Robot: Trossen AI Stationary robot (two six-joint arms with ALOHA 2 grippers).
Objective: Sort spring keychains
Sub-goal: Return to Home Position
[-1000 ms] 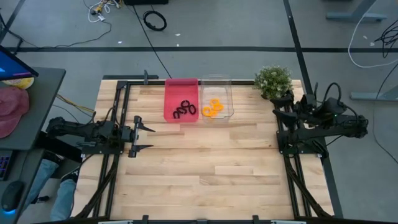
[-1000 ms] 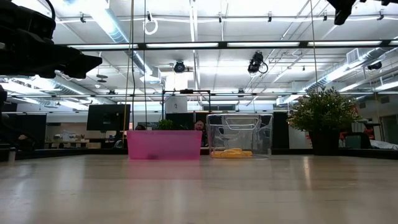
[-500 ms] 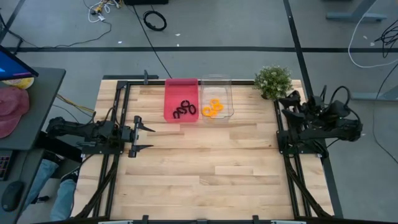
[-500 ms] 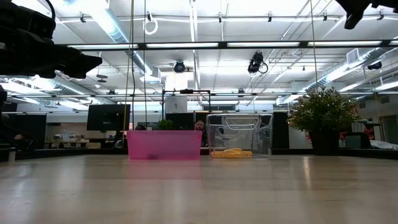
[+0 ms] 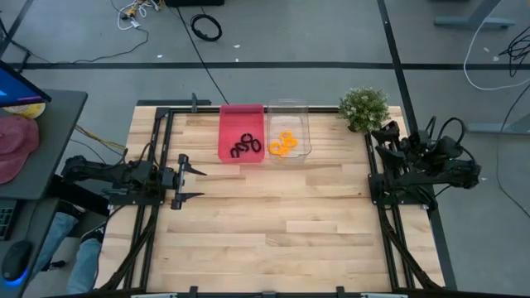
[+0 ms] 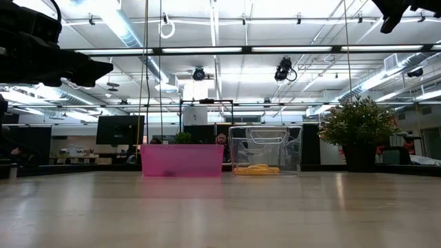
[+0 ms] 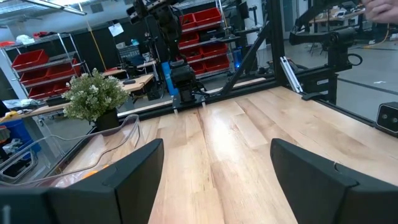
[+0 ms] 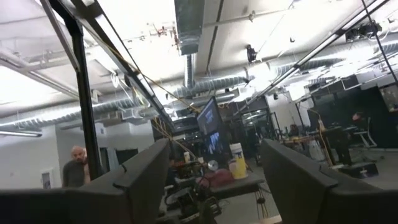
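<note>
Small black coiled plastic spring keychains point(image 5: 245, 146) lie in the red plastic bin point(image 5: 241, 120) at the wooden table's point(image 5: 273, 223) 12 o'clock edge — orange coiled ones point(image 5: 283, 144) in the clear plastic bin point(image 5: 290, 112) just beside it. Left gripper point(image 5: 204, 184) at 9 o'clock and right gripper point(image 8: 214, 149) at 2 o'clock, by the green potted plant point(image 5: 363, 106), both stand part open, empty.

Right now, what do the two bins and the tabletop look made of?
Red rectangular bin: translucent plastic, probably, evenly coloured walls. Clear rectangular bin: transparent plastic; orange coiled keychains show through its wall. Pale tabletop: wood, by plank seams and grain.
</note>
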